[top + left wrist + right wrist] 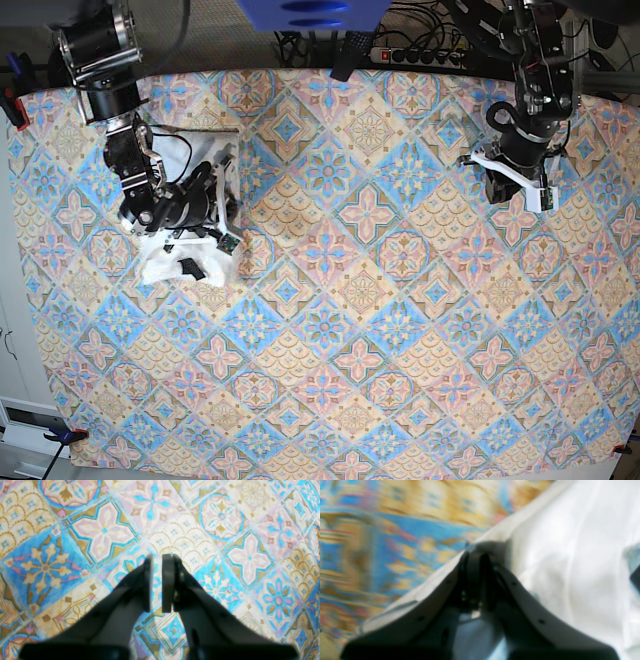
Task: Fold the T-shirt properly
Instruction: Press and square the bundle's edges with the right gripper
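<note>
The T-shirt [190, 265] lay bunched at the left of the base view, and the right gripper [476, 555] was closed on its white edge. The left gripper [157, 560], at the upper right, was almost closed and held nothing above the patterned cloth [105, 530].

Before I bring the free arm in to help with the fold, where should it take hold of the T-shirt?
Probably the free white edge of the T-shirt nearest the camera in the base view, coming in low from the open cloth side. The shirt lies bunched under the right gripper, shut on its hem, so that side is taken. The left gripper hangs shut, far off; it must open first.
</note>
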Controlling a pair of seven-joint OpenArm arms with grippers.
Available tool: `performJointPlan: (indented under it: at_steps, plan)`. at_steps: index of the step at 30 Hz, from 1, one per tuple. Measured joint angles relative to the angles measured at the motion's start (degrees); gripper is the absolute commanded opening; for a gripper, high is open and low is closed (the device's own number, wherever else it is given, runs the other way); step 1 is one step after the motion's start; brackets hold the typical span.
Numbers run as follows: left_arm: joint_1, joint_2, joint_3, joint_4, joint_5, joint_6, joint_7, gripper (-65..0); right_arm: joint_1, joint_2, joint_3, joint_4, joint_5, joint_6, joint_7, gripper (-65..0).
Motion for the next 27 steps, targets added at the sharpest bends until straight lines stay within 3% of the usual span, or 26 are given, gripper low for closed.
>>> performJointPlan:
  at_steps: [8, 14, 19, 27]
  plan:
    - [0.0, 0.1, 2.1, 0.0, 0.0, -0.2, 0.0, -60.1, 1.0, 0.5, 0.2, 1.7, -0.5, -0.1, -1.5, -60.8]
    - [0.1, 0.1, 1.9, 0.0, 0.0, 0.0, 0.0, -60.1, -1.0, 0.4, 0.6, 16.2, -0.2, -0.3, -6.5, -60.8]
    - [0.0, 0.0, 1.9, 0.0, 0.0, 0.0, 0.0, -60.1, -8.8, 0.2, 8.2, 26.3, 0.2, 0.1, -10.3, -60.8]
    - [0.0, 0.0, 1.9, 0.0, 0.0, 0.0, 0.0, -60.1, -14.5, 0.4, 16.8, 25.3, -0.4, 0.0, -8.4, -60.8]
